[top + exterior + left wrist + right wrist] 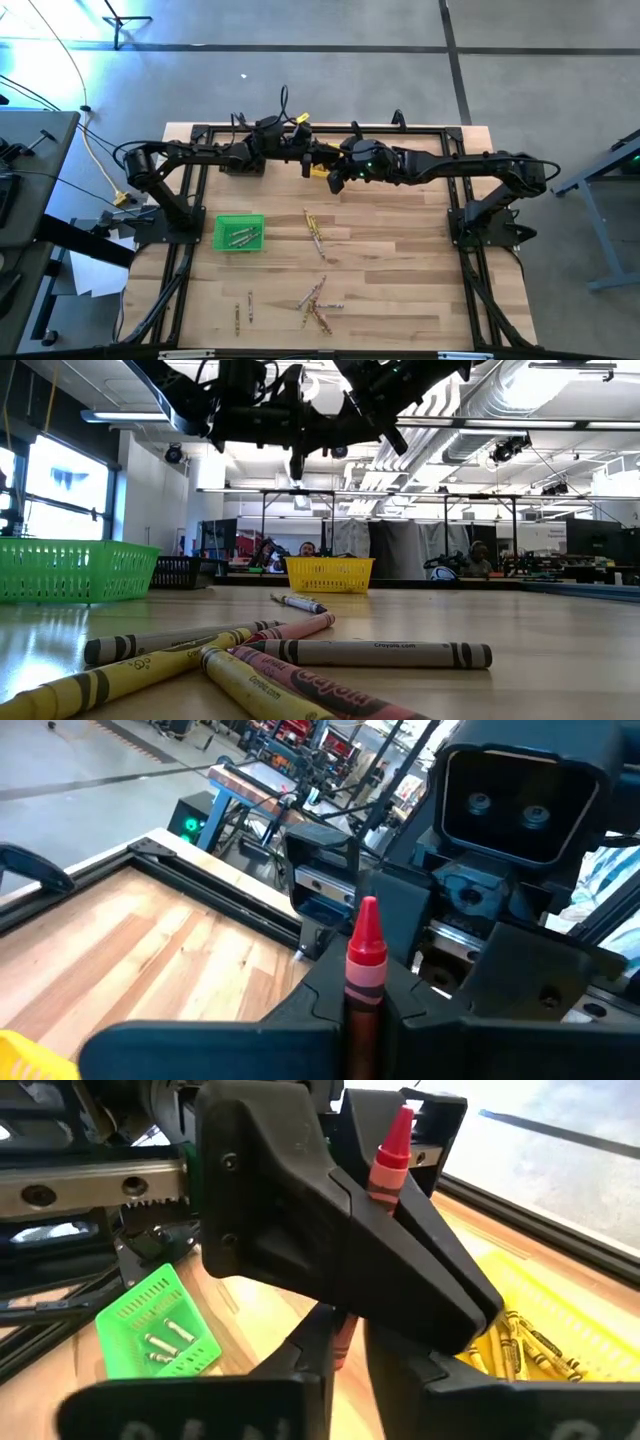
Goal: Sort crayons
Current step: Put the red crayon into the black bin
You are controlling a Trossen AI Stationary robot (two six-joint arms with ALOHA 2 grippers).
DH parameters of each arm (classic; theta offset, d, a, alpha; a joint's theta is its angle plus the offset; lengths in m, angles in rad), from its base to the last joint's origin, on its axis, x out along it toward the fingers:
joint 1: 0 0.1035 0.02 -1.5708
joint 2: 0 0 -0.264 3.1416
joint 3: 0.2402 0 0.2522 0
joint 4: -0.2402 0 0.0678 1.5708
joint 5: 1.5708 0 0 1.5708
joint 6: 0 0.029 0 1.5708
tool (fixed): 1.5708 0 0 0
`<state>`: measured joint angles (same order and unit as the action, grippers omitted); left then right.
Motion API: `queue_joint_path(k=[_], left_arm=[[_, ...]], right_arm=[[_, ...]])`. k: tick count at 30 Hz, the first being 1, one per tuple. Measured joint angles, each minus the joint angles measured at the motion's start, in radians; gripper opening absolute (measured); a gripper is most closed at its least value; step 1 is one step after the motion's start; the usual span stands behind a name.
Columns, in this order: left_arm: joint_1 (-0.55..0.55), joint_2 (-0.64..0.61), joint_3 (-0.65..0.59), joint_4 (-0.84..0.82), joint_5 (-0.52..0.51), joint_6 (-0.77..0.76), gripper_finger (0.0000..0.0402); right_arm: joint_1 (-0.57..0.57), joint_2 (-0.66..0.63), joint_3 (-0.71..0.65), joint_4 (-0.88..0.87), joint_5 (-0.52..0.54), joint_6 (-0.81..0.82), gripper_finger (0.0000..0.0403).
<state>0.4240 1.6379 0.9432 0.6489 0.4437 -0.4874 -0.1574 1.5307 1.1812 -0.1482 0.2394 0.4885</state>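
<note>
Nearest the low camera, a heap of loose crayons (290,660) lying crossed on the table (400,290). High above the table's far edge, a red crayon (365,970) clenched upright between the left gripper (362,1020) fingers, tip up. Right jaws loosening around the same stick's lower end, mid-handover. Green bin (239,233) and yellow bin (540,1330) below

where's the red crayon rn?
Red crayon is in the air at the table's far middle, clamped in the left gripper, with the right gripper meeting it above the yellow bin.
</note>
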Motion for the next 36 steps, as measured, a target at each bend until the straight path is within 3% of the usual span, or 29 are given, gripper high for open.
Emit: queue_joint_path(k=[7,13,21,24,28,36], left_arm=[[0.061,-0.011,0.000,-0.060,0.008,-0.001,0.0002],[0.192,-0.083,0.000,-0.484,-0.040,0.218,0.0002],[0.354,-0.154,-0.001,-1.161,-0.486,0.333,0.0003],[0.377,-0.154,-0.002,-1.314,-0.577,0.335,0.0003],[0.382,-0.150,-0.025,-1.349,-0.630,0.365,0.0004],[0.381,-0.150,-0.064,-1.342,-0.637,0.392,0.0033]], right_arm=[[-0.002,-0.008,0.000,-0.089,-0.035,0.001,0.0117],[-0.001,-0.069,0.000,-0.285,-0.040,0.086,0.0135],[0.000,-0.105,0.000,-0.437,-0.031,0.141,0.0133],[0.000,-0.105,0.000,-0.436,-0.012,0.140,0.0133],[0.000,-0.104,0.000,-0.434,0.024,0.135,0.0133],[0.000,-0.104,0.000,-0.432,0.046,0.133,0.0134]])
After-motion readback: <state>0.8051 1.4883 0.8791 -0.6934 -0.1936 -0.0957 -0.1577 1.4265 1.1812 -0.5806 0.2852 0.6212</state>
